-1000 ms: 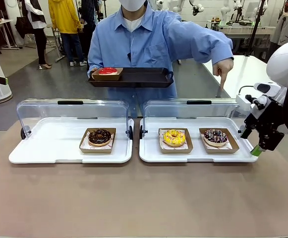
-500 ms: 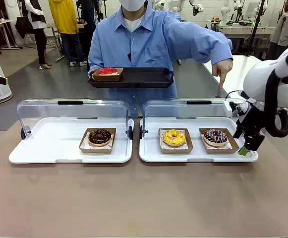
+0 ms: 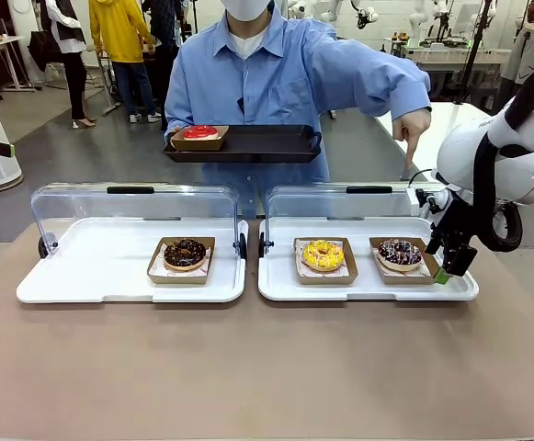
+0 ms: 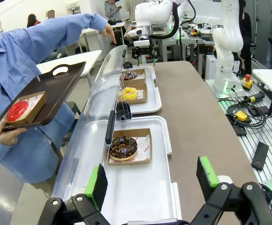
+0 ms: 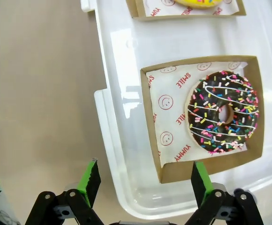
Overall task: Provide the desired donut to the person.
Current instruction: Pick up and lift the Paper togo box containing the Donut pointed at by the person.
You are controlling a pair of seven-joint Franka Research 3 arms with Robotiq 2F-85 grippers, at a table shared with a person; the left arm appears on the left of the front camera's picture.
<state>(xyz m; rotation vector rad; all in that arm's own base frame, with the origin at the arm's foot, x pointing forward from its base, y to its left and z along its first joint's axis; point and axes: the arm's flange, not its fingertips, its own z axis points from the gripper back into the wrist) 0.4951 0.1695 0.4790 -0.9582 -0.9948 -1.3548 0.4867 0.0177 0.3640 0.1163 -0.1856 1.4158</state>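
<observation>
Sprinkled chocolate donut [image 3: 400, 251] flat in cardboard tray [image 5: 192, 63], person [image 3: 276, 83] pointing down

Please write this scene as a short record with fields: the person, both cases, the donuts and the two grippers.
person: at the far side, holding a black tray; free hand points down toward the right end of the right case
black tray: red donut in a cardboard box
left case: lid open, chocolate donut
right case: lid open, yellow donut, sprinkled donut
right gripper: open, empty, over the right case's end, beside the sprinkled donut's box
left gripper: open, empty, beyond the left case's end
</observation>
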